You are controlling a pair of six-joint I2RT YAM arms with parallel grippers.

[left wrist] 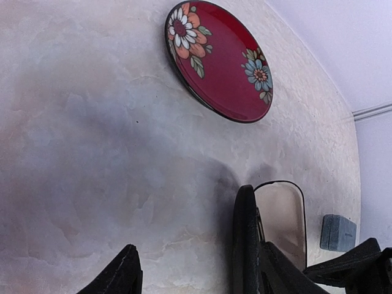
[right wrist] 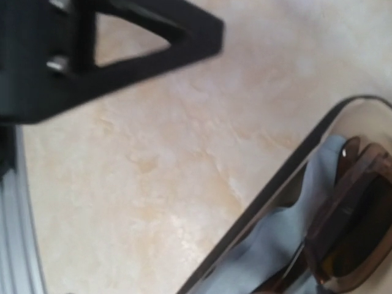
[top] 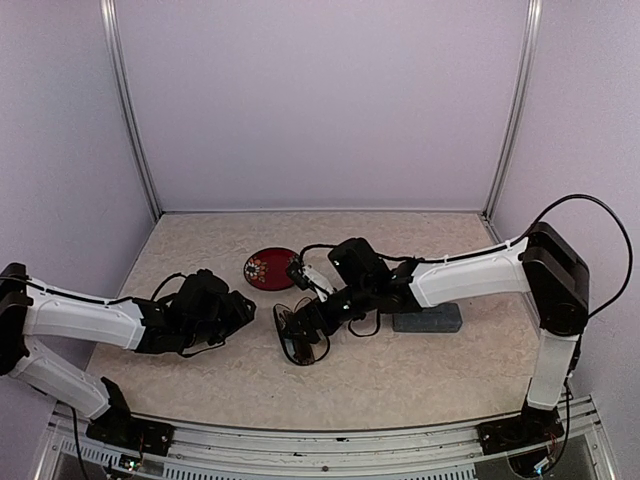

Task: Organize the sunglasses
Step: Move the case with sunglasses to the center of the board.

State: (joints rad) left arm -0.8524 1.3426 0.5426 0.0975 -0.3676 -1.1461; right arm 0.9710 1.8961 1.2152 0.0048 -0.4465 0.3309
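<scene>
A reddish-brown pair of sunglasses (right wrist: 355, 226) lies on a light-blue cloth (right wrist: 275, 251) inside an open black case (top: 283, 340) near the table's middle. My right gripper (top: 300, 318) hovers just above the case. One of its fingers shows in the right wrist view, which also shows bare table and the case's rim (right wrist: 275, 184), with the cloth and sunglasses inside. My left gripper (left wrist: 187, 217) stands open over bare table just left of the case, with nothing between its fingers (left wrist: 245, 233). The case's beige inside (left wrist: 283, 214) shows behind the right finger. In the top view the left gripper (top: 245, 308) sits apart from the case.
A red plate (top: 270, 268) with painted flowers lies behind the case, also large in the left wrist view as the plate (left wrist: 220, 61). A shut grey-blue case (top: 427, 320) rests under the right forearm. The metal rail (right wrist: 18, 245) marks the near table edge.
</scene>
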